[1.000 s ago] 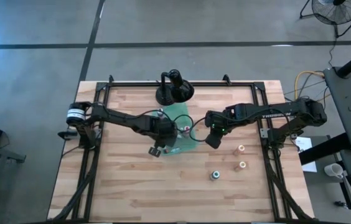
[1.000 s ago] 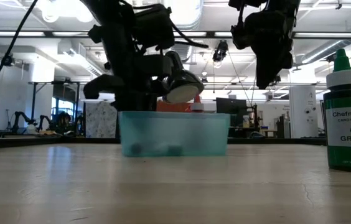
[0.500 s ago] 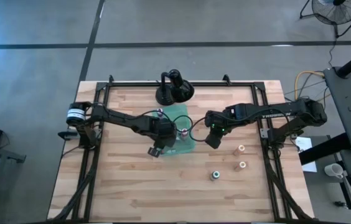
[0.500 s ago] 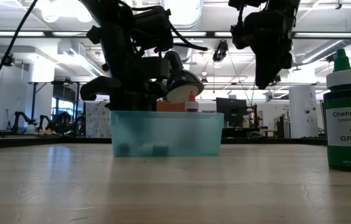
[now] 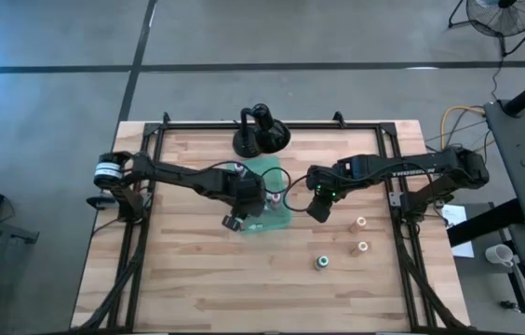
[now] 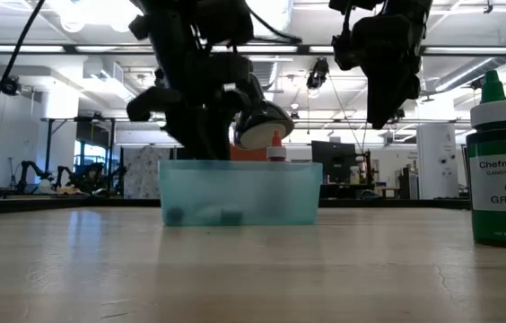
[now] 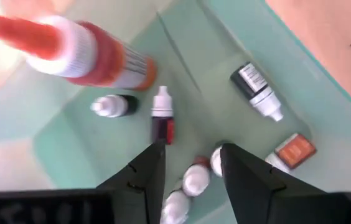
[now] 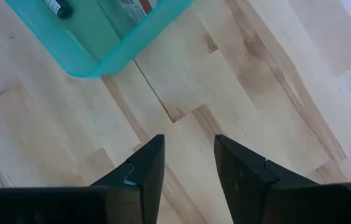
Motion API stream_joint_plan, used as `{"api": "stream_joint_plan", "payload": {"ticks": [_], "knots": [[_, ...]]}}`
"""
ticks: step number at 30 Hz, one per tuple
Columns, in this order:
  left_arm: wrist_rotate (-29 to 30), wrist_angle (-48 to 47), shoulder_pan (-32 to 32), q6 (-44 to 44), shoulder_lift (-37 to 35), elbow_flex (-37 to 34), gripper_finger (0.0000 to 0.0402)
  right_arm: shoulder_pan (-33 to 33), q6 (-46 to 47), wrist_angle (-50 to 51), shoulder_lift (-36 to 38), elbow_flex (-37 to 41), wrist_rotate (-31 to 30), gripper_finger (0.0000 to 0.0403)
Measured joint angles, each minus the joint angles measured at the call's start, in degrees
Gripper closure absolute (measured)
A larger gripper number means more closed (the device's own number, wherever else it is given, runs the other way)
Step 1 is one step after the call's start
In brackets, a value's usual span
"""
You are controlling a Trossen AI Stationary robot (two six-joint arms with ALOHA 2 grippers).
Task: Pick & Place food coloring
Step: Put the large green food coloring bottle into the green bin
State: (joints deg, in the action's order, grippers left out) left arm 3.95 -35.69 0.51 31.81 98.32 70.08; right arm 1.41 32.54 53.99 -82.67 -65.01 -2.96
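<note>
Food coloring (image 7: pixel 162 116) released into tray (image 7: pixel 325 106); left gripper (image 7: pixel 190 163) opened.

A: Where do the cameras sit?
B: One looks straight down on the table (image 5: pixel 197 270); one looks level along it, close.
A: And the wrists?
B: Each peers past its jaws; all share the teal tray (image 6: pixel 239 190).

Below my left pincer, small bottles (image 7: pixel 162 115) lie flat in the teal tray (image 7: pixel 325 106), one red bottle (image 7: pixel 94 53) upright; three more bottles (image 5: pixel 361 247) stand upright on the table
</note>
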Motion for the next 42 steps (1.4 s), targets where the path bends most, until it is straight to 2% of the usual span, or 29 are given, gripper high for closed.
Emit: {"api": "stream_joint_plan", "payload": {"ticks": [4, 7, 10, 13, 21, 32, 38, 42], "knots": [[1.93, -1.08, 0.00, 0.74, -3.71, 0.10, 0.0275, -0.01, -0.08, 1.42, 0.00, 0.00, 0.03, 0.0258], [5.96, -3.14, -0.02, -0.98, -6.72, 0.03, 0.0275, 0.00, -0.04, 1.51, 0.00, 0.00, 0.28, 0.0253], [9.19, -5.14, -0.12, -3.71, -9.85, 0.02, 0.0275, 0.00, 0.77, 0.90, 0.00, -0.12, 4.17, 0.0254], [11.43, -5.88, -0.26, -6.75, -13.16, 0.01, 0.0275, -0.35, 2.63, -0.26, 0.00, -0.26, 8.88, 0.0259], [12.43, -7.78, -1.86, -20.39, -22.92, 0.00, 0.0275, -3.38, 8.10, -0.48, 0.00, -0.26, 11.73, 0.0275], [9.75, -12.89, -5.81, -36.66, -32.23, -0.04, 0.0275, -13.87, 12.91, -1.01, 0.00, -2.19, 10.55, 0.0305], [1.33, -19.90, -7.94, -42.45, -33.58, -0.04, 0.0275, -18.02, 15.07, -1.13, 0.00, -2.89, 10.66, 0.0319], [-0.40, -20.91, -10.37, -45.53, -33.82, -1.49, 0.0275, -20.32, 15.55, -4.35, 0.00, -2.95, 12.68, 0.0322]]}}
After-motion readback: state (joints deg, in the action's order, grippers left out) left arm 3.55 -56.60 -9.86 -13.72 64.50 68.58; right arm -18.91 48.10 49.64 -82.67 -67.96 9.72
